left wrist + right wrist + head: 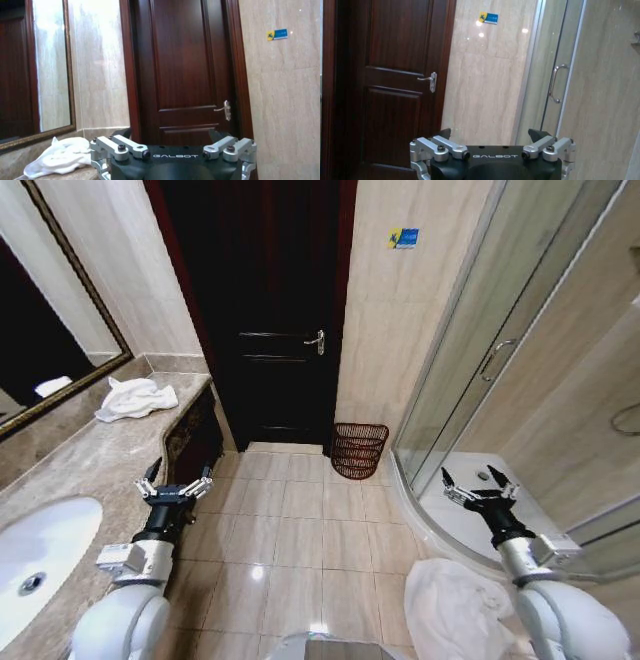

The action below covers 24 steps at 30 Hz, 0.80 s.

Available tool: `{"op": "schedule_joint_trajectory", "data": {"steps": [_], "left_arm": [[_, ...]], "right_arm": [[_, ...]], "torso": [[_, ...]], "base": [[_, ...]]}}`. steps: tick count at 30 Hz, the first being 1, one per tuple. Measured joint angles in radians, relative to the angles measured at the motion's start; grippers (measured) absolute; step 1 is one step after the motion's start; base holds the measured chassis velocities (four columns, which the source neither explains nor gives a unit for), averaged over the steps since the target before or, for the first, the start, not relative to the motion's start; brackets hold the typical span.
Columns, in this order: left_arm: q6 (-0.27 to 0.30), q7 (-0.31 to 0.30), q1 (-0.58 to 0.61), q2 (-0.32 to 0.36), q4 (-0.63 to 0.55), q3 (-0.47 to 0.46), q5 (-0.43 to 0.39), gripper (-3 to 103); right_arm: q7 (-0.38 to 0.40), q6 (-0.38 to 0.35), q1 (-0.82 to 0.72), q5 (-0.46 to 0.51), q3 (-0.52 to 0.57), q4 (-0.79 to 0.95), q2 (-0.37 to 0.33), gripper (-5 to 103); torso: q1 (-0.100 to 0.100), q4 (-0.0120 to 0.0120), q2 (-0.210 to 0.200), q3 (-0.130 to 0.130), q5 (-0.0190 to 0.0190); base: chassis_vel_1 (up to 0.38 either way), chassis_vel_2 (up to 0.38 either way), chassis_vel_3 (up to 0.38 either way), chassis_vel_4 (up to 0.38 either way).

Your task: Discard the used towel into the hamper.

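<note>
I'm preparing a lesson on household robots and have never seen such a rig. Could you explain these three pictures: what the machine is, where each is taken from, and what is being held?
This is a wheeled robot with two arms in a bathroom. One camera sits on its head, looking down; the others sit on each wrist, facing the dark door. The left tool hangs by the marble counter; the right tool hangs near the shower door. Both are open and hold nothing. A crumpled white towel lies on the counter, a white plastic bag stands on the floor, and the hamper, a wire basket, stands by the wall.

Head camera high, angled down; both wrist cameras level, sharing the door.
</note>
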Motion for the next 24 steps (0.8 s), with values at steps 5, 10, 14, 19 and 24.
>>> {"op": "schedule_joint_trajectory", "data": {"steps": [5, 10, 14, 19, 24], "left_arm": [[-0.004, 0.002, 0.008, -0.005, -0.006, 0.0, 0.006, 100], [-0.004, 0.003, 0.014, -0.009, -0.011, -0.001, 0.008, 100], [-0.004, 0.003, 0.016, -0.015, -0.015, -0.001, 0.01, 100], [-0.003, 0.002, 0.019, -0.017, -0.016, -0.002, 0.01, 100], [-0.002, 0.001, 0.022, -0.017, -0.018, -0.005, 0.01, 100]], "right_arm": [[-0.001, 0.0, -0.001, -0.001, 0.001, -0.003, 0.0, 100], [-0.001, 0.001, -0.003, -0.002, 0.001, -0.003, 0.001, 100], [-0.002, 0.002, -0.004, -0.002, 0.001, -0.002, 0.001, 100], [-0.003, 0.002, -0.003, -0.003, -0.001, 0.001, 0.001, 100], [-0.004, 0.003, -0.007, -0.004, -0.002, 0.003, 0.003, 100]], "torso": [[0.0, 0.0, 0.0, 0.0, 0.0], [0.0, 0.0, 0.0, 0.0, 0.0], [0.0, 0.0, 0.0, 0.0, 0.0], [0.0, 0.0, 0.0, 0.0, 0.0], [0.0, 0.0, 0.0, 0.0, 0.0]], "base": [[0.0, 0.0, 0.0, 0.0], [0.0, 0.0, 0.0, 0.0], [0.0, 0.0, 0.0, 0.0], [0.0, 0.0, 0.0, 0.0], [0.0, 0.0, 0.0, 0.0]]}}
